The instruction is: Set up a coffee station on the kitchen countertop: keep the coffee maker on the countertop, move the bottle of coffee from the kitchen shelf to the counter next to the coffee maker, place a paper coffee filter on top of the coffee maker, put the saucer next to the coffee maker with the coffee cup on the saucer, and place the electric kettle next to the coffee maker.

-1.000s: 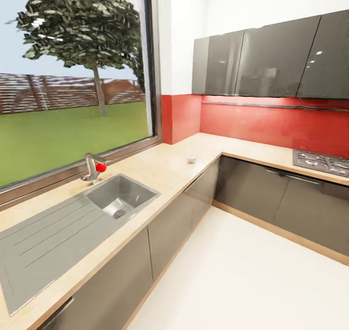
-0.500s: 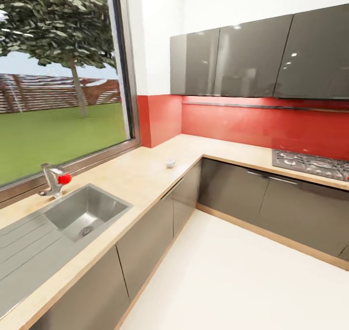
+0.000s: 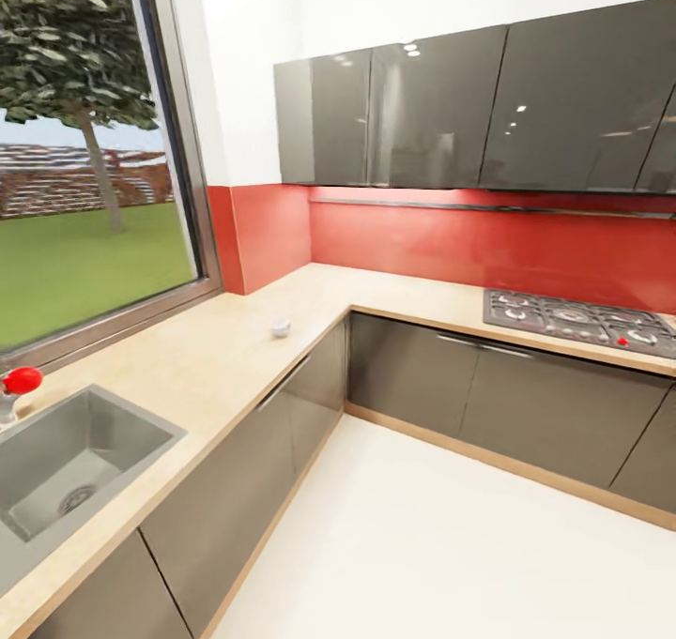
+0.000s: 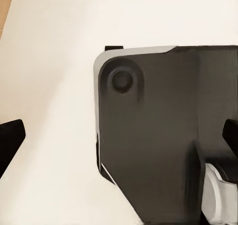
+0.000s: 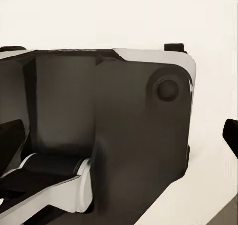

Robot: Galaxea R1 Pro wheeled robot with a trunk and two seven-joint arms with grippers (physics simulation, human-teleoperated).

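**Camera swings right along the L-shaped tabletop; station items not yet found**

Across the last second the whole head view has slid sideways. That is the camera turning, not the kitchen moving. The sink [image 3: 70,470] has drifted from mid-frame to the 8 o'clock edge, the tap's red knob [image 3: 21,379] is now cut off at 9 o'clock, and the window [image 3: 84,151] has shrunk to a strip at 10 o'clock. In exchange, the gas hob [image 3: 582,320] has come well into sight at 3 o'clock, below the dark wall cabinets [image 3: 469,114] and the red backsplash [image 3: 469,245].

The tabletop [image 3: 197,357] carries one small pale object [image 3: 280,327] near the inner corner, just left of centre. It is too small to tell whether it is the coffee cup or something else. I see no coffee maker, kettle, saucer, filter or coffee bottle on this run of tabletop, nor the kitchen shelf.

The left end effector [image 4: 119,136] and right end effector [image 5: 119,136] show dark fingertips at opposite frame edges of their wrist views, so both look spread with nothing between them, hanging over the pale floor [image 3: 422,545] beside the robot's dark body.

My reading: the robot is searching, and no placement has been made. Continuing the turn seems the likely way to find the station's items.
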